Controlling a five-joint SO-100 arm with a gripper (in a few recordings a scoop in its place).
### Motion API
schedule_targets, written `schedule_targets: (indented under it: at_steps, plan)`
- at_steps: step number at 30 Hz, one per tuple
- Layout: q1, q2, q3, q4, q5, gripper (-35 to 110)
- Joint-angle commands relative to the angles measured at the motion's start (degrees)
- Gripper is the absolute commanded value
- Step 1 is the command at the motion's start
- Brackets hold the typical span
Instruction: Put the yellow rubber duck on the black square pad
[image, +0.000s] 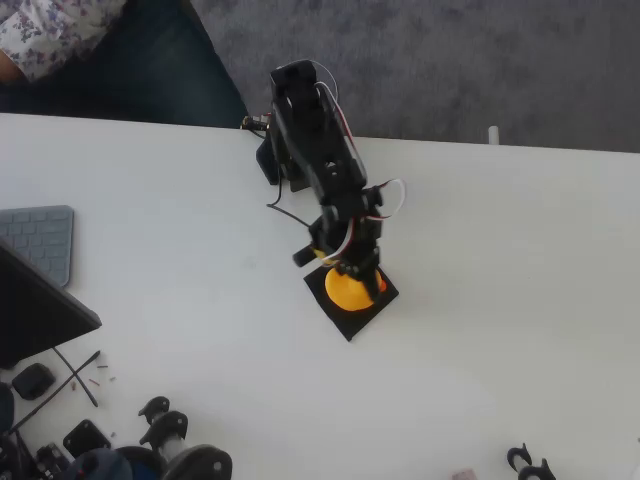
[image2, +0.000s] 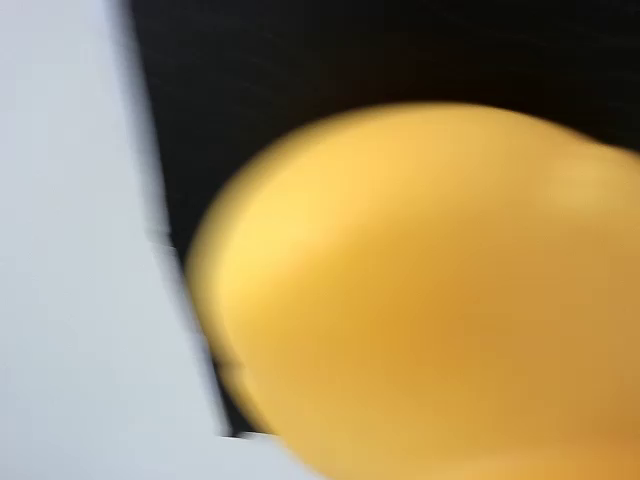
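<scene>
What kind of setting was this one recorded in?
Probably an office or hobby workbench: a white table over grey carpet, a keyboard at the left edge, and loose black robot parts along the bottom of the overhead view. A seated person shows top left.

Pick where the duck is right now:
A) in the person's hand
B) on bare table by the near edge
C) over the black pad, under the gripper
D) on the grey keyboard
C: in the overhead view the yellow rubber duck sits within the black square pad outline, directly beneath the gripper.
</scene>
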Motion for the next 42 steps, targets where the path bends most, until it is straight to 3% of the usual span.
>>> schedule_targets:
  at_steps: [1, 13, 29, 42]
  plan:
    - [4.4, 3.1, -2.2, 0.7, -0.7, 32]
    - [21.6, 4.1, -6.3, 0.8, -0.9, 32]
    - [24.1, 15.6, -4.4, 5.3, -0.6, 32]
    - [35.4, 16.5, -2.7, 5.3, -0.5, 32]
